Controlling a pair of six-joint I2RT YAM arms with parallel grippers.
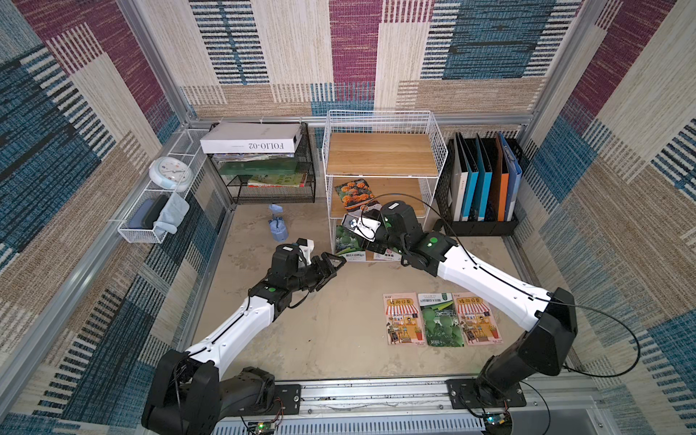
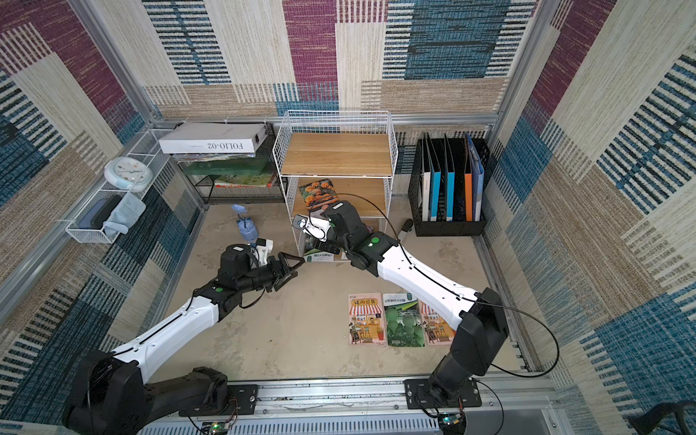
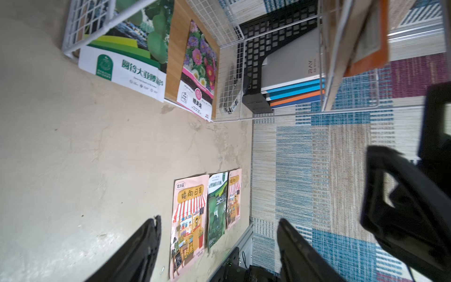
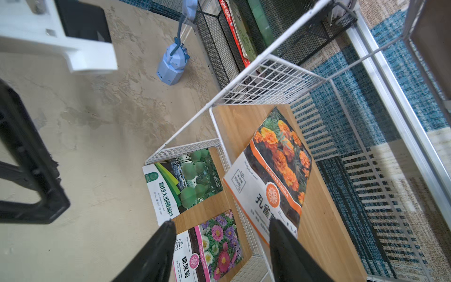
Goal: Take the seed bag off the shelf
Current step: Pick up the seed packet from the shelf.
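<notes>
The right gripper's [image 4: 222, 221] jaws stand apart, empty, just before the marigold seed bag [image 4: 280, 158] at the front edge of the shelf's [image 1: 380, 154] middle tier. The bag is probably light, floppy and slick, so pinch that near edge. The left gripper [image 3: 218, 221] gapes empty.

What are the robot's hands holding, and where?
Nothing. The left gripper and right gripper are open; the right one hovers at the white end of the marigold seed bag.
</notes>
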